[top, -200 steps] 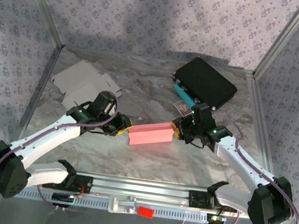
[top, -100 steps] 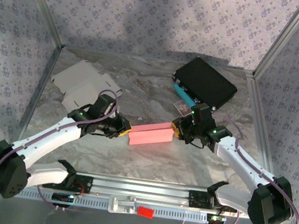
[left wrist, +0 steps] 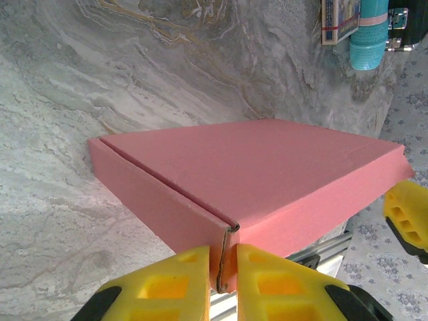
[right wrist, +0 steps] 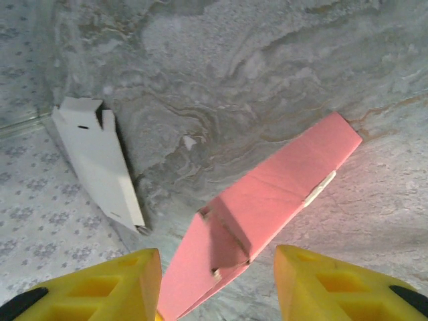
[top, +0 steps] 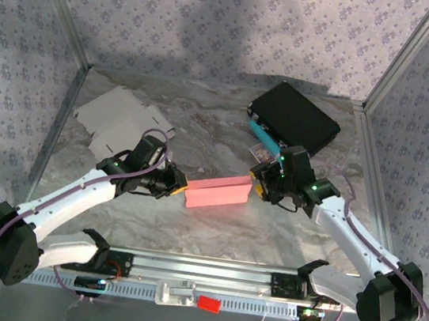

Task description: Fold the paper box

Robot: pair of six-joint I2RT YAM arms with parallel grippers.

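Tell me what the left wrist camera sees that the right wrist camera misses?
Left wrist, not right wrist: the left gripper pinched shut on a corner of the pink box, and a teal tube beyond it. Right wrist, not left wrist: a flat white cardboard sheet, and the right gripper standing open, a finger either side of the box's end. Shared: the pink box lying on the marbled table.

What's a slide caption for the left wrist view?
Left gripper, jaws shut on the corner seam of the pink box, over the marble table.
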